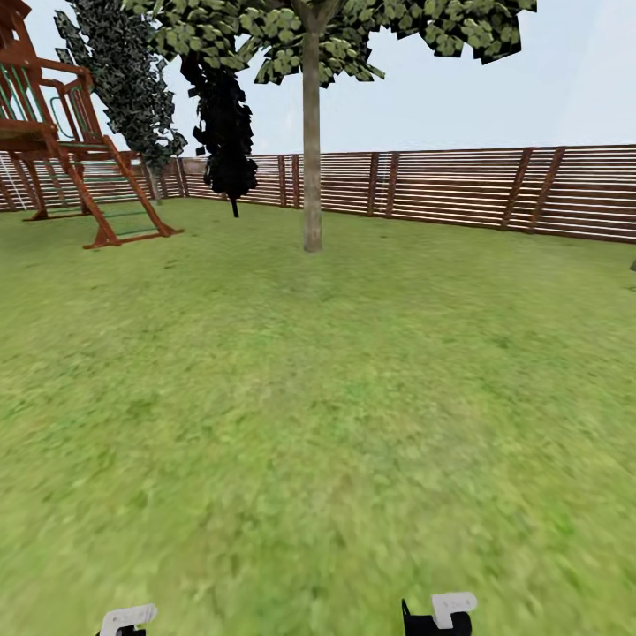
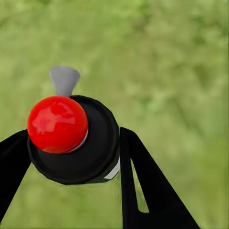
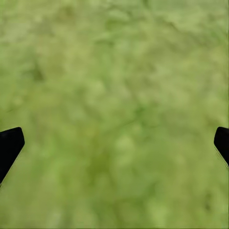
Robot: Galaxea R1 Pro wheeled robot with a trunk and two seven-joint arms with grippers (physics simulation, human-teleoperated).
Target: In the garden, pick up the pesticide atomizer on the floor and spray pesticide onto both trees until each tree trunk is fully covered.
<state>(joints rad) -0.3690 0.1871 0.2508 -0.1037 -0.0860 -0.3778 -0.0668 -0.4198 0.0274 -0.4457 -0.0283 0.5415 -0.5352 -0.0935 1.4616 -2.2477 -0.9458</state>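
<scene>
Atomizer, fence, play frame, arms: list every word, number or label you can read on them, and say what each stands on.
None: no readable text in any view.
The pesticide atomizer in the left gripper shows a red top, a black body and a blank white patch.
The fence, the play frame and the tree trunk carry no lettering.

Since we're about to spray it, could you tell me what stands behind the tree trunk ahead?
Behind the tree trunk runs the brown slatted fence, with sky above. The stretch of fence directly behind the trunk is covered.

Tree (image 1: 311,168) ahead on lawn (image 1: 318,397); fence (image 1: 459,190) behind; play frame (image 1: 62,141) left.
</scene>
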